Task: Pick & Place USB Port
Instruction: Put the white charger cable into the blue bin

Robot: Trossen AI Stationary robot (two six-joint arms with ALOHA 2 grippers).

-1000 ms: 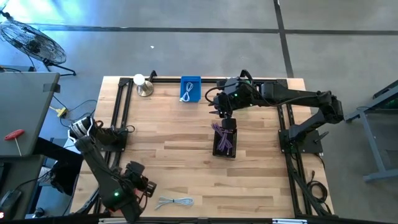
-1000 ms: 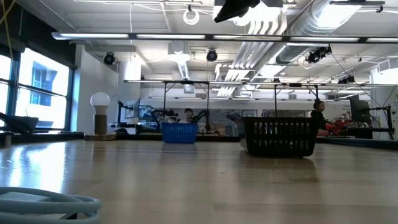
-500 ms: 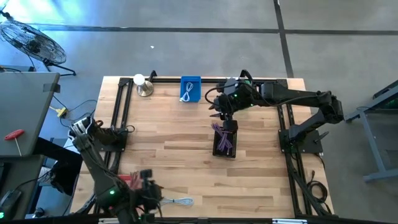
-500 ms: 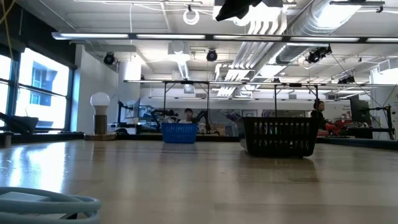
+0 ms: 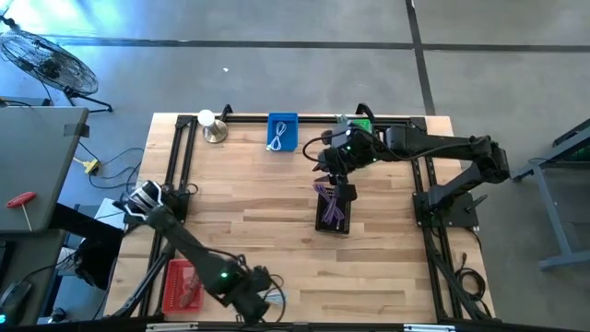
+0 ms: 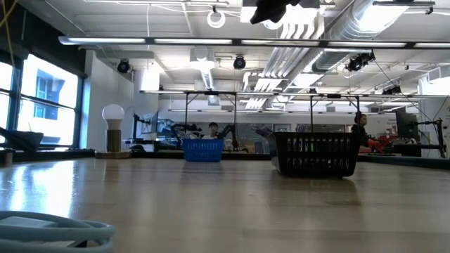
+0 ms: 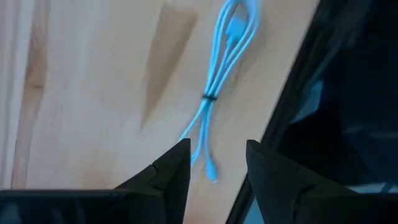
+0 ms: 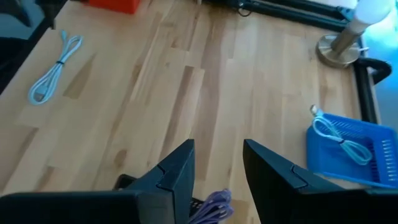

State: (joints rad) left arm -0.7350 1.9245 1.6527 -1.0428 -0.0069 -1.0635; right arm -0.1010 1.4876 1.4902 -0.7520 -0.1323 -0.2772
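You have a wide bare stretch of the wooden table in the middle left of the high view, open for passing. In the centre right the black basket blocks the way, and along the upper edge stand the blue basket and the lamp. At the lower left the red basket sits just beside the table's edge.

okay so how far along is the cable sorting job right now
Done so far, it seems: a purple cable in the black basket, a white one in the blue basket. In hand: left hand open over the light blue cable, nothing gripped. Left: picking it up and placing it.
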